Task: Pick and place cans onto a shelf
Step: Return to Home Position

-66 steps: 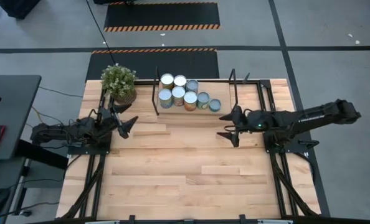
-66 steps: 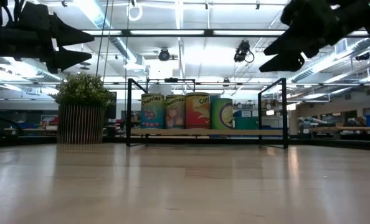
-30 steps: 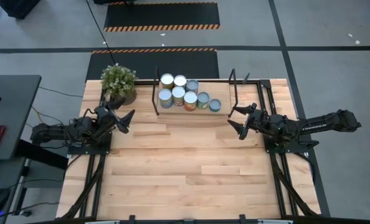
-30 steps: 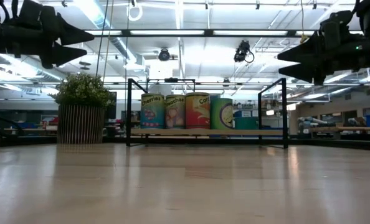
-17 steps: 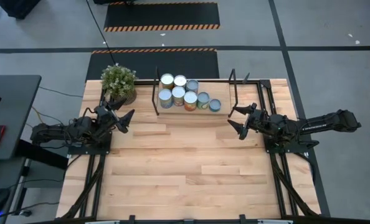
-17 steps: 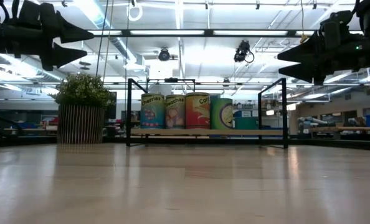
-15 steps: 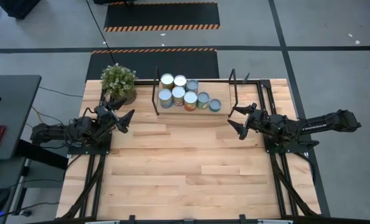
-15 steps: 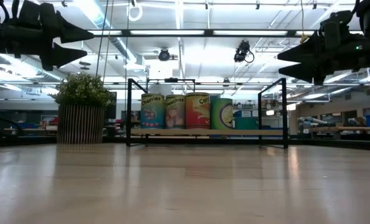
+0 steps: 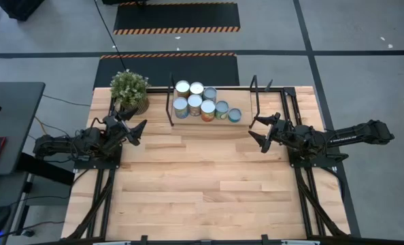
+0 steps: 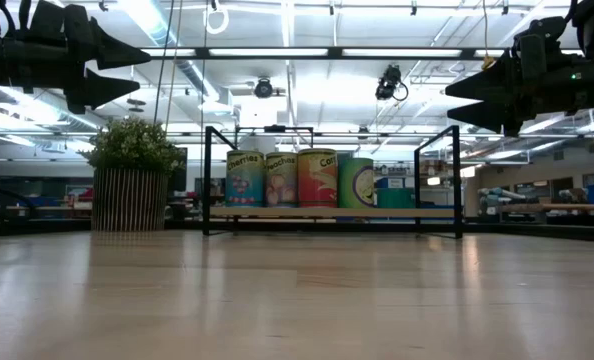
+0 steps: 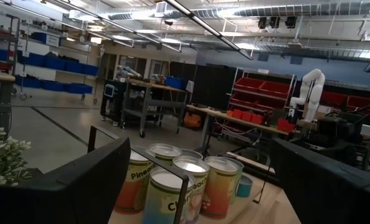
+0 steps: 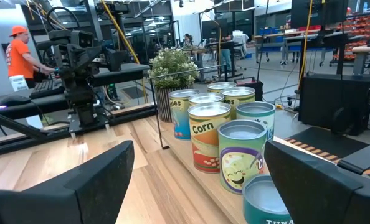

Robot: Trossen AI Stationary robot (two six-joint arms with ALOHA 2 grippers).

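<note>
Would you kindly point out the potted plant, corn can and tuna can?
potted plant [image 9: 128,87], high view, leafy top.
corn can [image 12: 208,140], right wrist view, yellow label.
tuna can [image 12: 267,194], right wrist view, silver lid.

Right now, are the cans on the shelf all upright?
Upright. From above all eight cans show round tops; in the low view the front labels read level on the shelf.

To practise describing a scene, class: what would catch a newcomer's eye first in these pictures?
First, the cluster of cans with bright labels, packed together on the shelf at the table's far edge. Beside it stands a potted plant. The left gripper and right gripper hang open and empty at either side.
</note>
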